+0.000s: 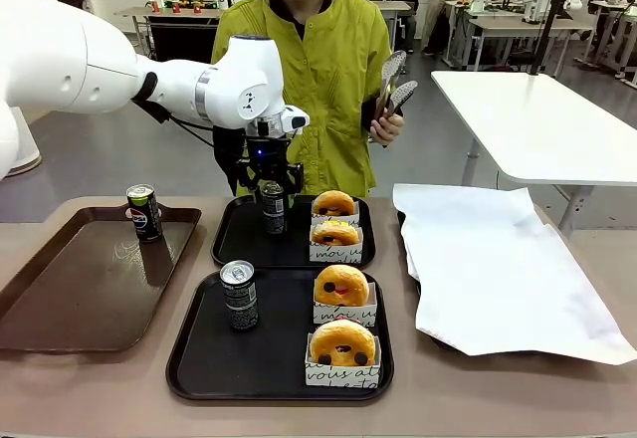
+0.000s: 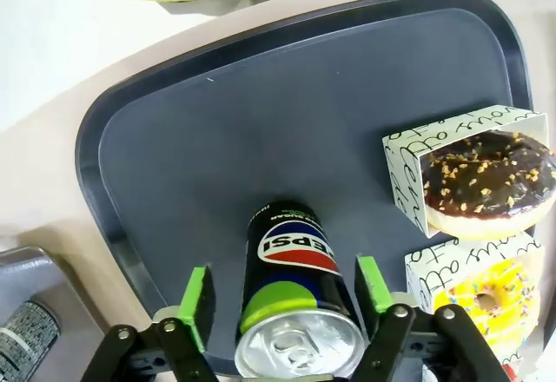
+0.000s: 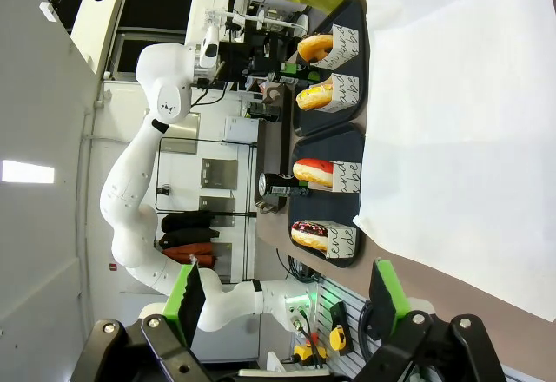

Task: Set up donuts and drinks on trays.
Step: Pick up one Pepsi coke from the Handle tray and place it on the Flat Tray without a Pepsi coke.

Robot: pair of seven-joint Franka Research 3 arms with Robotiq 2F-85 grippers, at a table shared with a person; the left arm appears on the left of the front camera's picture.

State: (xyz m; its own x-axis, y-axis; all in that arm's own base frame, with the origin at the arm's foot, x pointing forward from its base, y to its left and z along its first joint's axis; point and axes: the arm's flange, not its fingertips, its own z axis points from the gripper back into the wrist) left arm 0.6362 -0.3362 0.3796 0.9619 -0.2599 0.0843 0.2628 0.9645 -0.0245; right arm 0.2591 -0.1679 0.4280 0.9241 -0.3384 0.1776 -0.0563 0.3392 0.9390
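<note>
Front view. Two black trays sit mid-table. Near tray: one can at its 9 o'clock side, upright, and two donuts in paper holders stacked along its 3 o'clock side. Judged complete. Far tray: two donuts on its 3 o'clock side, and a can standing at about 10 o'clock, directly under the left gripper. A third can stands on the brown tray at its 1 o'clock corner, spare as far as I can judge. At 3 o'clock of the table lies a tray under white paper. The person stands at 12 o'clock holding tongs.

Left wrist view. The far-tray can stands upright on the tray floor, between the green pads. A visible gap shows on each side; the jaws stand apart and are not clamping. Judgement: the can is set down and let go. Donuts lie at 3 o'clock of the can, apart from it.

Right wrist view. The right gripper hangs wide open, holding nothing, well away from the trays.

Status: both trays carry two donuts and a drink. What is left appears to be only lifting the left arm clear without tipping the can.
</note>
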